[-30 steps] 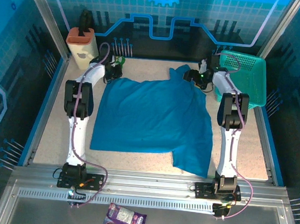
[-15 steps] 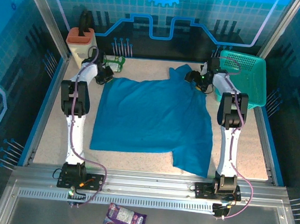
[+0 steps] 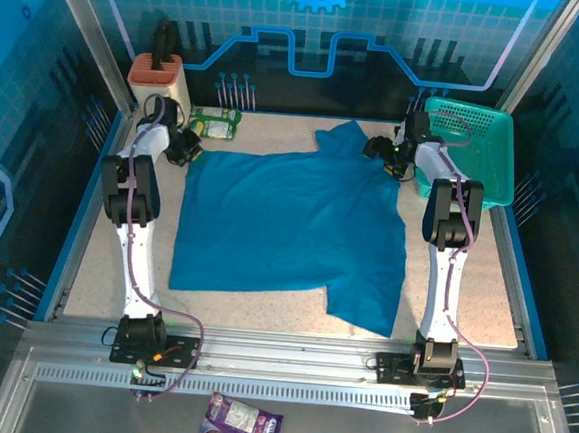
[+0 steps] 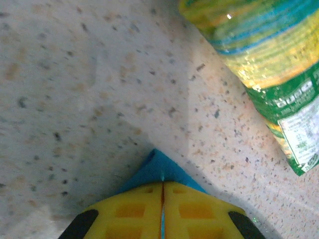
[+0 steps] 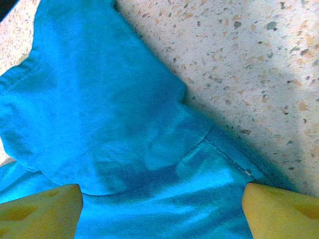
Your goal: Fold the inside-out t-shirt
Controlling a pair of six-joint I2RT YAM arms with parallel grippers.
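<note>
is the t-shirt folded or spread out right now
Spread out. The t-shirt lies flat and wide across the table, with no part visibly doubled over; the left pincer pinches one corner.

The middle of the surface (image 3: 252,312) is covered by the t-shirt (image 3: 289,227). Bare strips are left along the t-shirt's left, near and right edges; the side strips are crossed by the left arm (image 3: 133,234) and right arm (image 3: 445,259). Beyond the t-shirt's far right corner, passage is blocked by a teal mesh basket (image 3: 470,151). Beyond its far left corner, a green snack packet (image 3: 215,122) and a tan holder (image 3: 160,81) are set.
</note>
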